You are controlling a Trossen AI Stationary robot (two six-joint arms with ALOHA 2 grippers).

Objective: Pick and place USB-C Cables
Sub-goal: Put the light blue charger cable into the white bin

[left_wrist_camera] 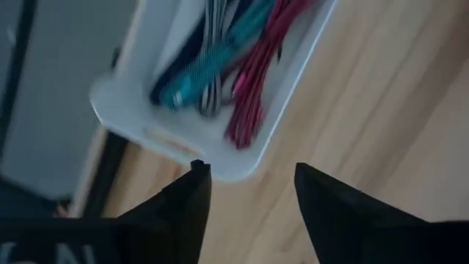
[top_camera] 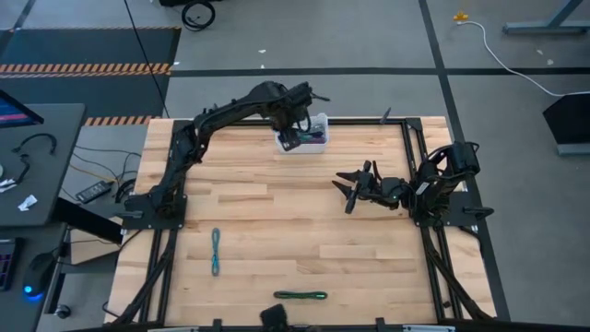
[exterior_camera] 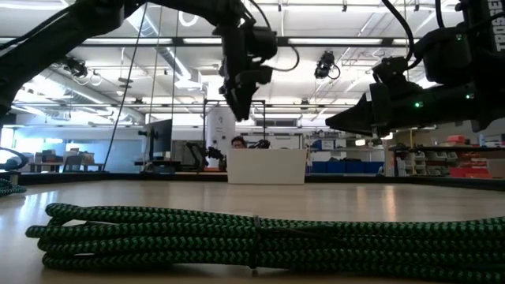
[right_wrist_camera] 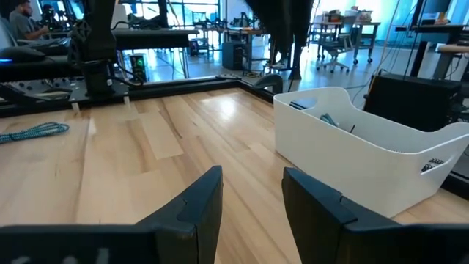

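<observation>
Where the wooden table (top_camera: 277, 212) meets its far edge, we see a white bin (top_camera: 306, 132) that serves as our landmark. The left gripper (top_camera: 293, 136) hangs just above the bin's near rim, with its two dark fingers (left_wrist_camera: 183, 213) spread apart and nothing between them. Inside the bin (left_wrist_camera: 139, 110) we find several USB-C Cables bundled side by side: a teal cable (left_wrist_camera: 209, 62), a striped grey cable (left_wrist_camera: 214, 44) and a red cable (left_wrist_camera: 256, 73).

Two further cables lie on the table well apart from the bin, toward the near edge. We note a blue-teal cable (top_camera: 216, 252) on the left arm's side, and a green cable (top_camera: 300, 295) close to the near edge. The same green cable (exterior_camera: 252, 237) fills the foreground of the low view.

The right gripper (top_camera: 351, 189) hovers above the table on the right arm's side of the bin, clear of it. Its fingers (right_wrist_camera: 198, 205) also stand apart and hold nothing, and they point across the table toward the left arm's side.
</observation>
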